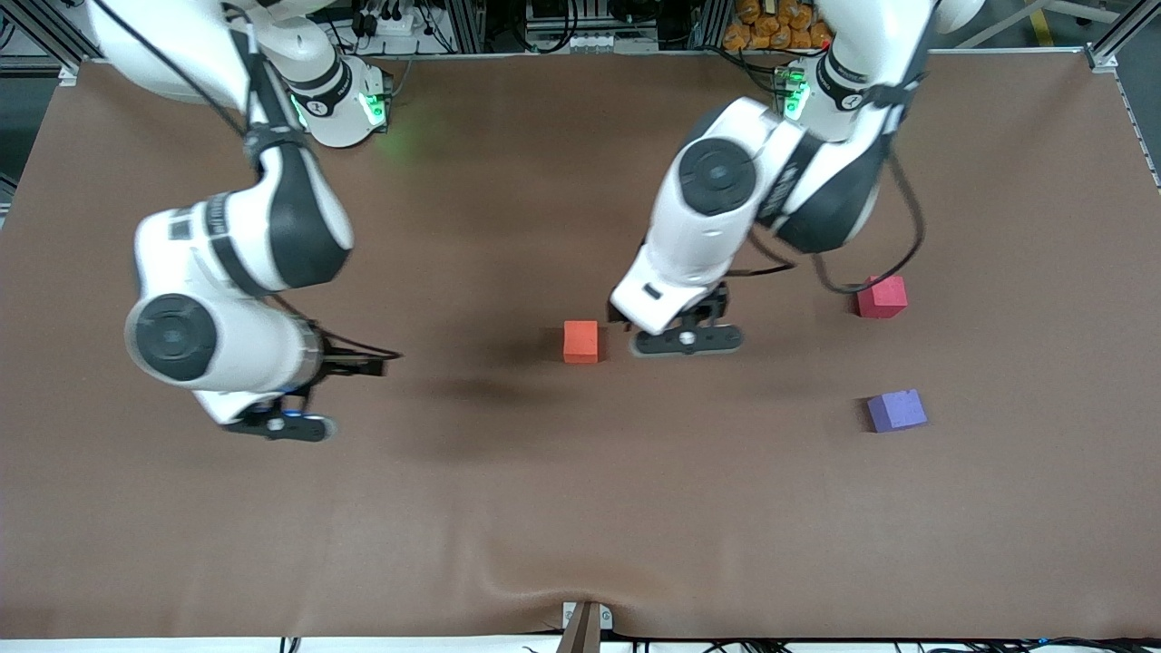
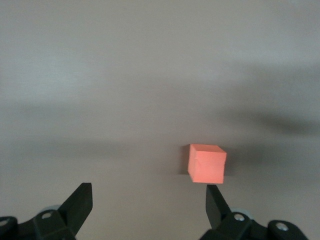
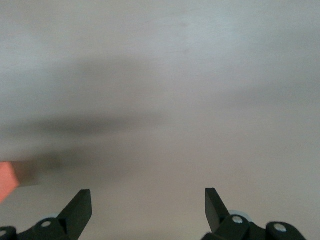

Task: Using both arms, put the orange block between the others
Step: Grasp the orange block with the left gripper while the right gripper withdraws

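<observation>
The orange block [image 1: 580, 341] sits on the brown cloth near the table's middle. The others lie toward the left arm's end: a red-pink cube [image 1: 882, 297] and a purple-blue cube [image 1: 896, 410], the purple-blue one nearer the front camera. My left gripper [image 1: 687, 340] hangs open over the cloth just beside the orange block, on the side toward those cubes. In the left wrist view the orange block [image 2: 206, 163] lies just ahead of one fingertip of the left gripper [image 2: 148, 195], with nothing between the fingers. My right gripper [image 1: 277, 424] is open and empty over bare cloth toward the right arm's end [image 3: 147, 197]. A sliver of the orange block [image 3: 6, 180] shows at that view's edge.
The brown cloth [image 1: 508, 508] covers the whole table and wrinkles near the front edge above a metal bracket [image 1: 585, 624]. A black cable [image 1: 839, 283] from the left arm dangles close to the red-pink cube. Cables and clutter line the table's back edge by the arm bases.
</observation>
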`<act>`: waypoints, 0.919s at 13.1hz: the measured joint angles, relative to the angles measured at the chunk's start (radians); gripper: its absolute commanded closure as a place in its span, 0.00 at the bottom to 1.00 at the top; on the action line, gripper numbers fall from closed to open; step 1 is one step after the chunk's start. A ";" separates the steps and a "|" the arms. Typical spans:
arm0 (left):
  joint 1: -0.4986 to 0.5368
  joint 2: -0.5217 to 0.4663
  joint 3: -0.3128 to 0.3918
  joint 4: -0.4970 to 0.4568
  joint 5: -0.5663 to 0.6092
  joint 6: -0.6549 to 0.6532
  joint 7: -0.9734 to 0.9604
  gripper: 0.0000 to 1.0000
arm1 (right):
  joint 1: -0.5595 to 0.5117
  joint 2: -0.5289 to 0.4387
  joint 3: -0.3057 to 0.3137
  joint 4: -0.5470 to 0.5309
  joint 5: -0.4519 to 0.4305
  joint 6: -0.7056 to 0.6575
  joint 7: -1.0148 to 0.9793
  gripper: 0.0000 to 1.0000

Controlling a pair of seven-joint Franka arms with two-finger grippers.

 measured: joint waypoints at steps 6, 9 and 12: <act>-0.098 0.168 -0.001 0.007 0.000 0.179 -0.033 0.00 | -0.137 -0.195 -0.002 -0.165 -0.035 -0.002 -0.195 0.00; -0.121 0.223 -0.001 0.008 0.000 0.200 -0.035 0.00 | -0.164 -0.313 0.000 -0.208 -0.035 -0.047 -0.238 0.00; -0.127 0.251 -0.001 0.009 0.000 0.208 -0.079 0.00 | -0.165 -0.381 0.008 -0.223 -0.036 -0.059 -0.247 0.00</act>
